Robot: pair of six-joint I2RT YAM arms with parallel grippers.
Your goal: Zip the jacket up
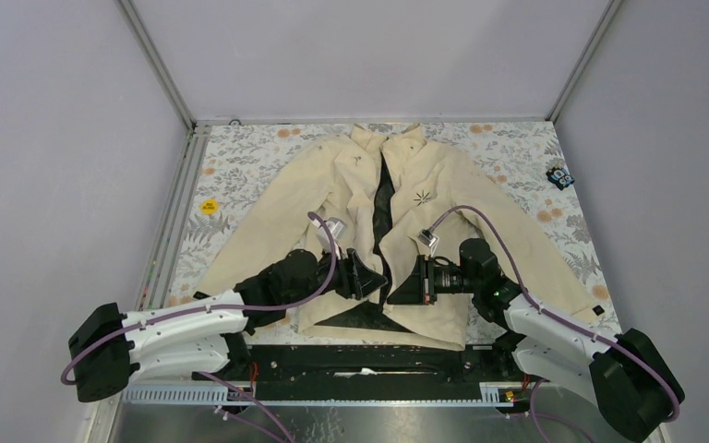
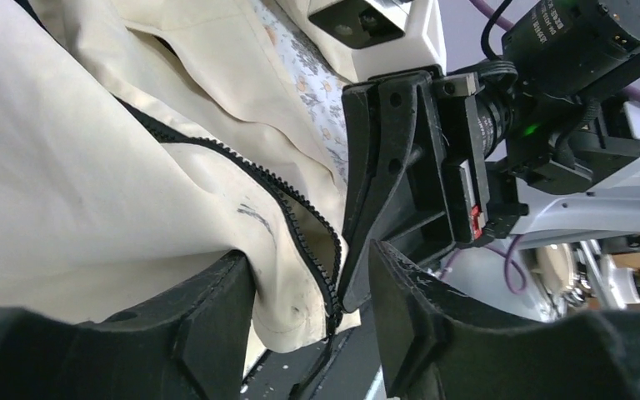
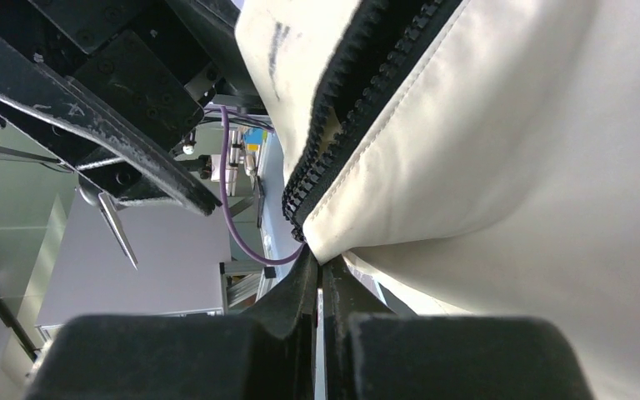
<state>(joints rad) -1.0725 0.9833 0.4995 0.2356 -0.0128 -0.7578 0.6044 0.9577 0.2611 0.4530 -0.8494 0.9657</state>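
The jacket (image 1: 452,189) lies spread open on the floral tablecloth (image 1: 240,161), collar at the far side and dark lining showing down the middle. At its near hem the right gripper (image 3: 318,277) is pinched tight on the fabric edge beside the zipper teeth (image 3: 333,108). The left gripper (image 2: 312,265) stands wide, with the other front's zipper corner between its fingers.

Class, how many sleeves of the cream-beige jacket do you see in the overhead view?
2. One cream-beige fabric sleeve spreads out toward the left side, the other sleeve toward the right side. Neither is hidden.
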